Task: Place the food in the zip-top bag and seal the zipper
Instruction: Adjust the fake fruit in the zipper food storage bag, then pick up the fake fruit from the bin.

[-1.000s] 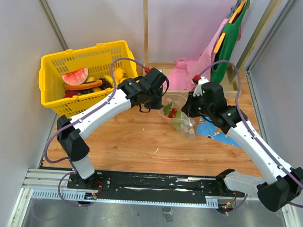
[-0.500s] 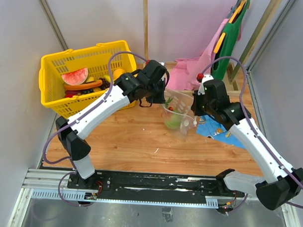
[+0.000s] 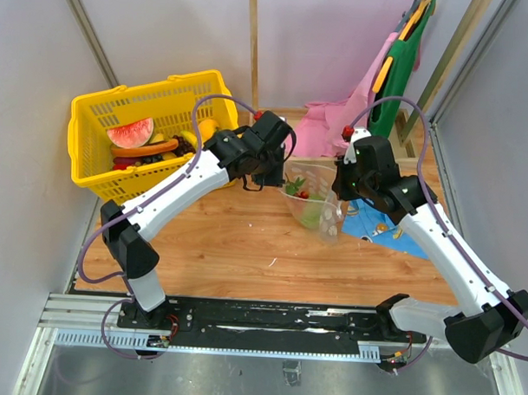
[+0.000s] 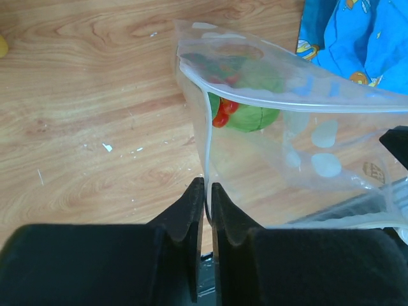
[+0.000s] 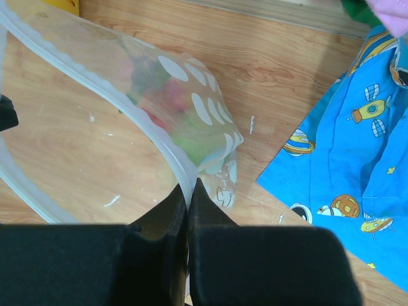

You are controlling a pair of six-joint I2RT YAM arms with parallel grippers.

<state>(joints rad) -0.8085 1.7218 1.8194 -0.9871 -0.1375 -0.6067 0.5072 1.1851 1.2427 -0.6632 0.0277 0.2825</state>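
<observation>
The clear dotted zip-top bag hangs mouth-up between my two grippers above the wooden table. Inside it lies food: a green round piece with red bits, blurred through the plastic in the right wrist view. The white zipper runs along the gaping mouth, and the same zipper curves down into my right fingers. My left gripper pinches the bag's left edge, with only a sliver between its jaws. My right gripper is shut on the zipper strip at the other end.
A yellow basket with watermelon, banana and other toy food stands at the back left. A blue patterned cloth lies under the right arm. Pink cloth and a green hanging item are at the back right.
My right arm has moved its end of the bag a little to the right, and its mouth now gapes wider between them. Both grippers still hold its ends.
</observation>
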